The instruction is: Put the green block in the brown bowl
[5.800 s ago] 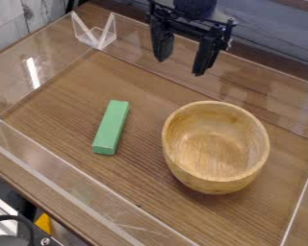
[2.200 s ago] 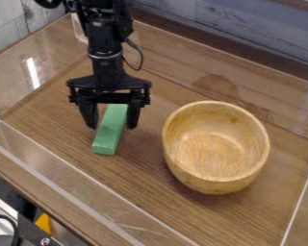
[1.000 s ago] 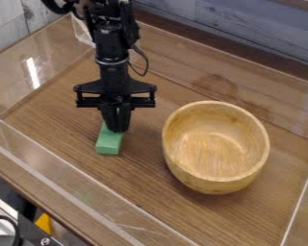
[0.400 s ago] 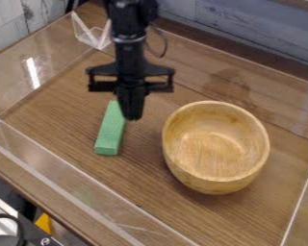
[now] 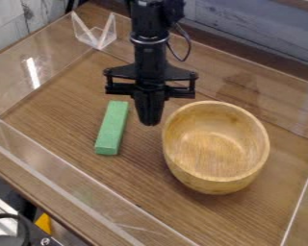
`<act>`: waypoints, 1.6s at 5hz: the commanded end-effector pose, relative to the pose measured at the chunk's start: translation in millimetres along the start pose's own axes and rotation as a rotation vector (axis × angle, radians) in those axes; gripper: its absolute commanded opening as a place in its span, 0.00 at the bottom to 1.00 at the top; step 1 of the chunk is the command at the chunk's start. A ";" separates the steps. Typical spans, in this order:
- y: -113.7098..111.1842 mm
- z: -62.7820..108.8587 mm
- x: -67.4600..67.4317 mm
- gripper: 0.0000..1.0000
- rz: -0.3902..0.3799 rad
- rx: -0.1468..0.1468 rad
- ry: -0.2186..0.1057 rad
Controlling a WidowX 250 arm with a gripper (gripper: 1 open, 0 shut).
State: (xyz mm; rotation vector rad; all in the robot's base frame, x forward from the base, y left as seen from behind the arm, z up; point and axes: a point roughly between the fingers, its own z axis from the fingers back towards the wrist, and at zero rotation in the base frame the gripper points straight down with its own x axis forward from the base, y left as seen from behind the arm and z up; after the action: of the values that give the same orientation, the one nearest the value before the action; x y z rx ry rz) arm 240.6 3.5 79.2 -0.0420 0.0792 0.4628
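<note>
The green block (image 5: pixel 113 127) lies flat on the wooden table, left of the brown bowl (image 5: pixel 218 106). My gripper (image 5: pixel 149 117) hangs upright between the two, its fingers pressed together with nothing between them. Its tip sits just above the table, close to the bowl's left rim and a short way right of the block's upper end. The bowl's hollow is empty.
Clear acrylic walls (image 5: pixel 41 159) fence the table on the left and front. A small clear triangular stand (image 5: pixel 92 31) sits at the back left. The arm's cable loops behind the gripper.
My gripper shut down at the block's upper end, then rose and moved right towards the bowl. The green block stayed on the table, barely shifted.
</note>
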 end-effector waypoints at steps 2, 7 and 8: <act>-0.4 14.7 -1.1 0.00 -0.029 -0.011 -0.057; 0.7 10.1 -9.9 0.00 -0.067 -0.010 -0.083; 1.5 8.1 -10.3 0.00 -0.073 -0.009 -0.090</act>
State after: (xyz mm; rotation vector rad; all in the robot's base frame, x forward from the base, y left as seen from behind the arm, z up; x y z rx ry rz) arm 227.6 1.0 76.9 -0.0277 0.0374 0.3997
